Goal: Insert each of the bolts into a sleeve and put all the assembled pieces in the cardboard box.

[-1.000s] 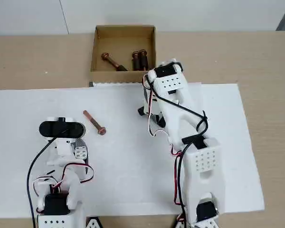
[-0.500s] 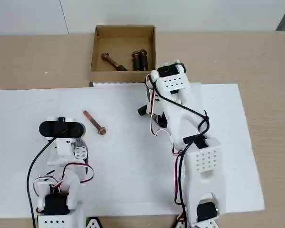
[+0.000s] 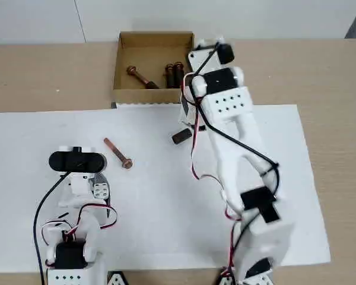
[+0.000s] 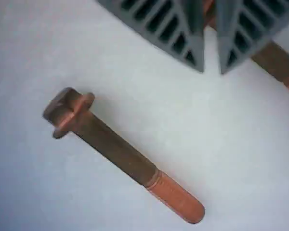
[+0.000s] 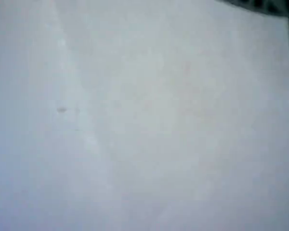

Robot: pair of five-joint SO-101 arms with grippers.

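A copper bolt (image 3: 117, 152) (image 4: 120, 154) lies loose on the white paper (image 3: 148, 225). My left gripper (image 3: 101, 181) (image 4: 211, 70) hovers beside it at the near left. Its grey fingers (image 4: 178, 33) are almost together, seemingly on a second copper bolt (image 4: 277, 65) that sticks out behind them. A short dark sleeve (image 3: 181, 136) lies on the paper below my right gripper (image 3: 187, 116), which hangs just in front of the cardboard box (image 3: 122, 59). The box holds three assembled pieces: one (image 3: 140, 76) lies aslant and two (image 3: 174, 74) lie side by side.
The right arm (image 3: 231, 148) stretches diagonally from the near edge to the box's right corner. Bare wooden table (image 3: 308, 71) surrounds the paper. The right wrist view faces plain white paper (image 5: 135, 125).
The right arm has lifted and stretched farther toward the box, rising off the dark sleeve, which stays on the paper. The left arm and the loose bolt have not moved.
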